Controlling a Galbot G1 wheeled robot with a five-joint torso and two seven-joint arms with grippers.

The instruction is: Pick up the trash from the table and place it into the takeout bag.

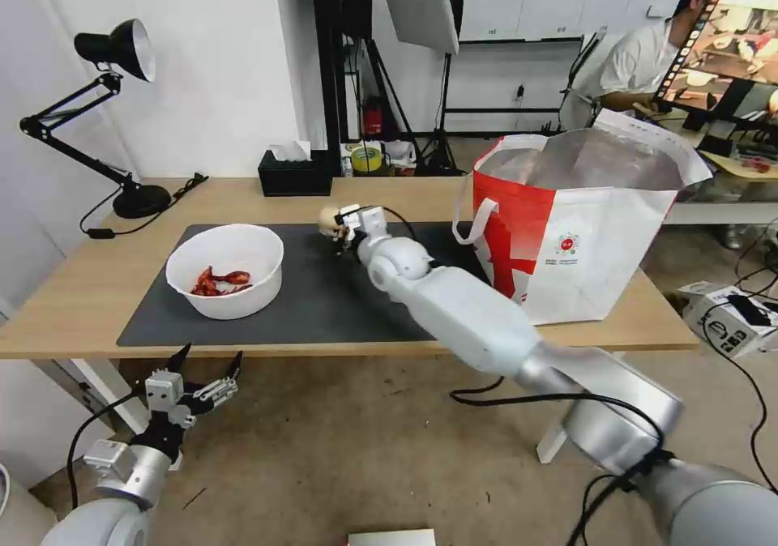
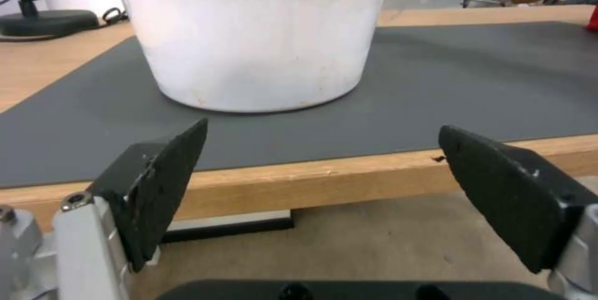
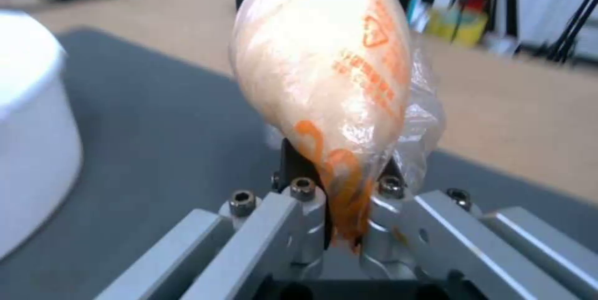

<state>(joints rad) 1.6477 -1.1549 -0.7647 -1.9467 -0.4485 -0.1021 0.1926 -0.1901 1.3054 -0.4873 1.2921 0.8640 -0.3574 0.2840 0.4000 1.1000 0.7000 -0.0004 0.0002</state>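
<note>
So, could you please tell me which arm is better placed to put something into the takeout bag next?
The right: its pincer already grips the plastic-wrapped lump beside the takeout bag. The left pincer hangs open just in front of the table edge.

Bright, even room light is washing the head view, edges bowing slightly. Glare is bleaching the plastic-wrapped orange lump (image 3: 324, 80) in the right wrist view, the background blurring. The round white plastic bowl (image 2: 252, 33) is casting soft shadows.
</note>
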